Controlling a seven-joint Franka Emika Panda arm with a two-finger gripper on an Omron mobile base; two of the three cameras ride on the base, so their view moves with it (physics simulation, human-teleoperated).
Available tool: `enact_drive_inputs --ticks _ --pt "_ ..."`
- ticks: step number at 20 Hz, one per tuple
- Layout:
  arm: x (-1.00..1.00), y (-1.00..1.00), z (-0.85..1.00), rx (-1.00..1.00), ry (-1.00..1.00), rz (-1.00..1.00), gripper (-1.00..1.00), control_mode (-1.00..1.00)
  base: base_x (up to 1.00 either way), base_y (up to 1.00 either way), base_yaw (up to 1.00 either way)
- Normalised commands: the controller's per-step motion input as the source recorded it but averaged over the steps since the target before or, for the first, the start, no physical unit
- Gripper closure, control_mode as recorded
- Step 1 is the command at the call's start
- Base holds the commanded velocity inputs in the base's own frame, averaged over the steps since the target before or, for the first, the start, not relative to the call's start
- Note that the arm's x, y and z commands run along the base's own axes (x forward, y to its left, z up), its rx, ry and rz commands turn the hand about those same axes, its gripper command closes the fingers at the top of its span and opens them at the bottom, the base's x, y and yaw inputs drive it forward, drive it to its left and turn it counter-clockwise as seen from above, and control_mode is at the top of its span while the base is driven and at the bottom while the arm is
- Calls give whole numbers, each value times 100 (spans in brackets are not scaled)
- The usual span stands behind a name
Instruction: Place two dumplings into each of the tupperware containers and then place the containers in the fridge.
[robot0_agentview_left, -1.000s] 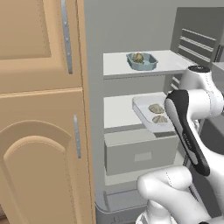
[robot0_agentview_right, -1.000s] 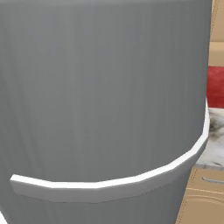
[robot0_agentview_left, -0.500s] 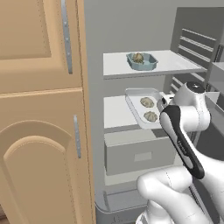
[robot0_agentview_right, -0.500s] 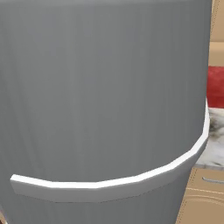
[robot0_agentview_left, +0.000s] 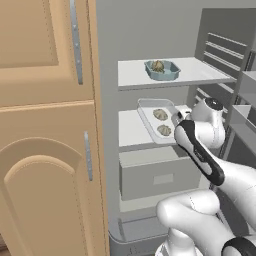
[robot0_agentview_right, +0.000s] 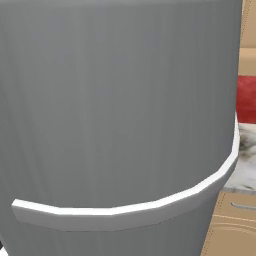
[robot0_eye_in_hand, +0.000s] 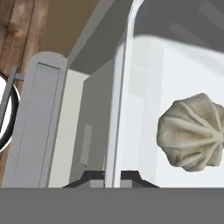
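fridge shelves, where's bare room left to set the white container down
The middle shelf is bare left of the held white container. The top shelf has free patches either side of the blue container. Crowded where the gripper and arm stand.

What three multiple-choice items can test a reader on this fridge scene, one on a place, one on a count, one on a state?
1. Where does the light blue container stand?
A. on the fridge's top shelf
B. in the grey drawer
C. on the floor

2. How many dumplings lie in the white container?
A. none
B. two
C. five

3. In what state is the gripper?
A. wide open, away from everything
B. shut on the white container's rim
C. shut on a dumpling

Answers:
1 A: the left base view shows the blue container on the uppermost white shelf.
2 B: two dumplings lie side by side in the white container, over the middle shelf.
3 B: in the hand view the fingertips meet on the container's thin rim, with a dumpling apart inside.
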Motion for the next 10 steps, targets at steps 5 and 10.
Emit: enact_drive_inputs --ticks 5,10 --pt "49 0 -2 3 10 1 100 -100 0 0 0" --pt "57 0 -36 0 1 0 100 -100 0 0 0"
